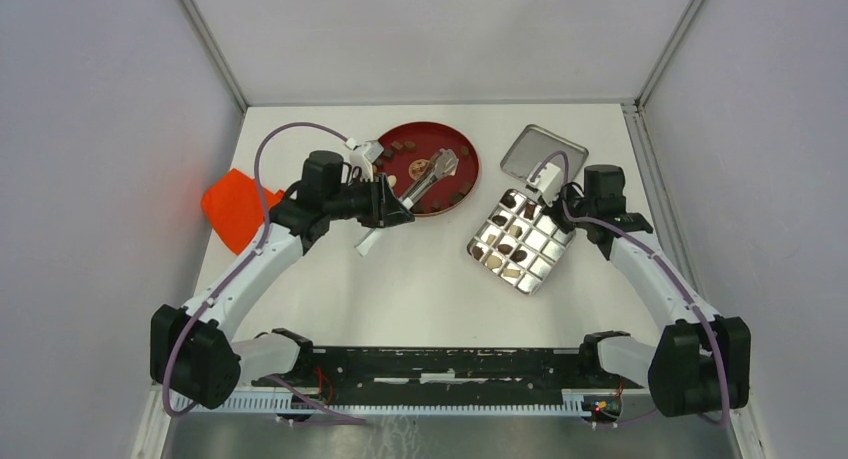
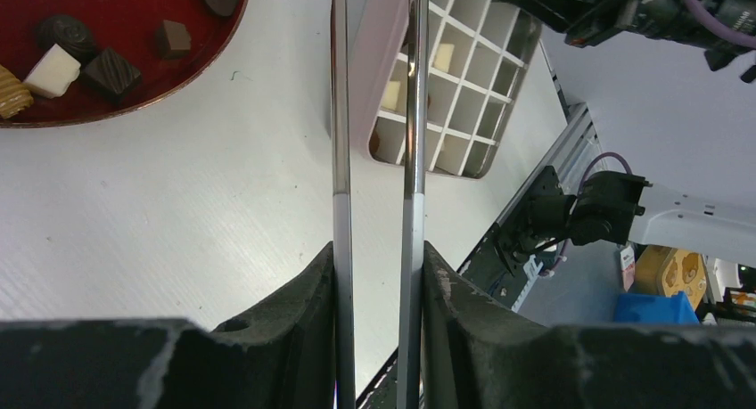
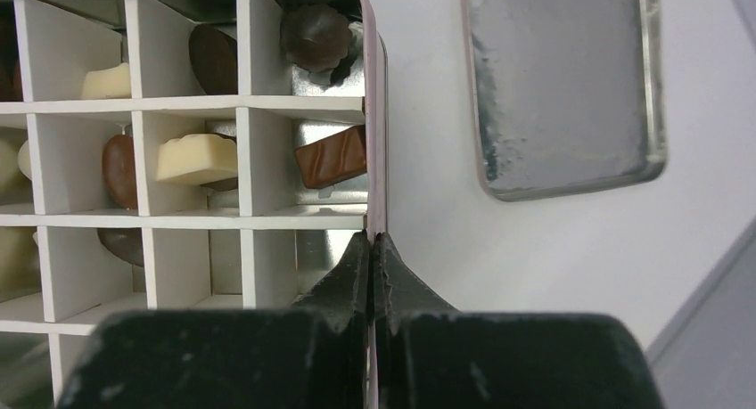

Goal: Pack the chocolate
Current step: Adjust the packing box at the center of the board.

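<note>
Chocolate pieces (image 1: 405,149) lie on the red plate (image 1: 465,159); in the left wrist view white (image 2: 52,71) and dark (image 2: 110,73) pieces show on it. My left gripper (image 1: 388,205) (image 2: 379,249) is shut on metal tweezers (image 1: 432,176) (image 2: 341,115), whose tips reach over the plate with nothing seen between them. The divided tin box (image 1: 545,264) (image 2: 464,70) holds several pieces, such as a white one (image 3: 198,158) and a brown one (image 3: 332,157). My right gripper (image 1: 545,191) (image 3: 374,238) is shut on the box's side wall (image 3: 375,115).
The tin's lid (image 1: 543,153) (image 3: 566,88) lies flat behind the box, close to the right arm. An orange object (image 1: 238,207) lies at the table's left edge beside the left arm. Grey walls close in the table on both sides.
</note>
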`<action>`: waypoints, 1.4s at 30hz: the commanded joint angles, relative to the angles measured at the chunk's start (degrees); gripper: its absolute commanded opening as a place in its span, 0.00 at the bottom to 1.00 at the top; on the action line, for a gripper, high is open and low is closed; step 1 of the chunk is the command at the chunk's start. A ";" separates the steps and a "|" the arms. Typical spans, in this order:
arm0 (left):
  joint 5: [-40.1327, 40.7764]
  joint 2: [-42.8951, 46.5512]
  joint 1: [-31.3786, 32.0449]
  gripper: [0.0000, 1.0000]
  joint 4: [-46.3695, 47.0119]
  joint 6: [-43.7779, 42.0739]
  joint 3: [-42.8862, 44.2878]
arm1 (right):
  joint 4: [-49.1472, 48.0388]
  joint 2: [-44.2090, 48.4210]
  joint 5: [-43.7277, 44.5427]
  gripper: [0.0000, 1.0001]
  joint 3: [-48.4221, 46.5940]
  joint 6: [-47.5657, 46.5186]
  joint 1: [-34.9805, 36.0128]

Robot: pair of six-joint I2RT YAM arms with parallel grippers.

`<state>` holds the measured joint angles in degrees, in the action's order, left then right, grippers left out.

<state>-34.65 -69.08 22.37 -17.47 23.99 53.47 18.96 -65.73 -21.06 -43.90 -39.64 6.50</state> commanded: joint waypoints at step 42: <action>11.33 -11.35 27.20 0.02 10.92 5.61 -0.92 | -11.43 -5.98 -14.86 0.55 3.12 17.28 -12.91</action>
<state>-25.41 -78.96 48.38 -9.08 28.97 48.80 7.81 -72.31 -32.25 -41.21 -21.37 -5.98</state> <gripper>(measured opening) 0.393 0.553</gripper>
